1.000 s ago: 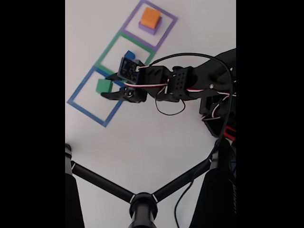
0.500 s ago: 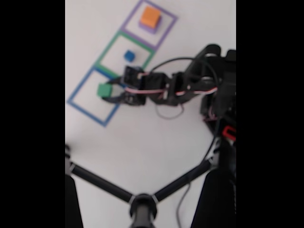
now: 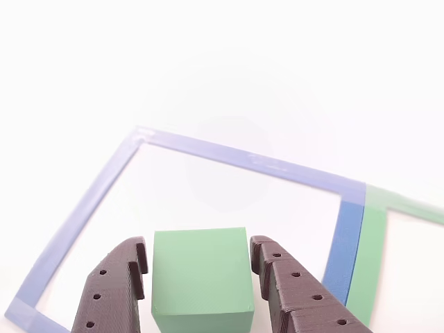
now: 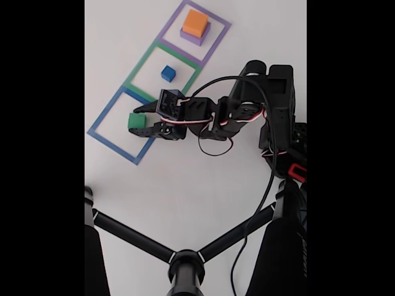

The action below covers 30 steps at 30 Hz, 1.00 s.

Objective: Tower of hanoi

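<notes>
In the other view we see the gripper (image 3: 200,267) with its two dark fingers (image 3: 114,291) on either side of the green block (image 3: 201,277), very near its faces, but we cannot tell if they press it. The block stands inside the blue square outline (image 4: 111,137) in the fixed view. There the blue cube (image 4: 168,73) sits in the green outline (image 4: 141,63), and the orange block (image 4: 195,22) lies on the purple slab (image 4: 193,37) inside the purple outline (image 4: 217,41).

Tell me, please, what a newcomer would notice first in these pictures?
First, the green block between the gripper fingers, inside the blue square outline. Next, in the fixed view, the orange block stacked on the purple block in the purple outline, and the small blue cube in the green outline.
</notes>
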### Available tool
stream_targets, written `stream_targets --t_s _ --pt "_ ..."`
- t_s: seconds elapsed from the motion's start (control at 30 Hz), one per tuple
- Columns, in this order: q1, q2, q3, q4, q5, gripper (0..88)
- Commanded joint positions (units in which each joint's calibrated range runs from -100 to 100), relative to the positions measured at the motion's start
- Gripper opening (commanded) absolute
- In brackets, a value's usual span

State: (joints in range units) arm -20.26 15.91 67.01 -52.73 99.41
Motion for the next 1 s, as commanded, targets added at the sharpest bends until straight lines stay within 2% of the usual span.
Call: stream_targets --t_s 0.0,0.27,0.43,0.63,0.97 --pt "-0.45 -0.45 -1.74 -1.77 0.59 15.8" --pt "-0.64 -3.6 -1.29 -0.71 0.59 19.7" --pt "-1.12 -11.03 -0.83 5.68 0.59 19.3" --pt "1.18 -26.85 -1.56 23.9 0.59 16.8" --pt "10.58 -57.94 -1.74 64.87 0.59 8.2"
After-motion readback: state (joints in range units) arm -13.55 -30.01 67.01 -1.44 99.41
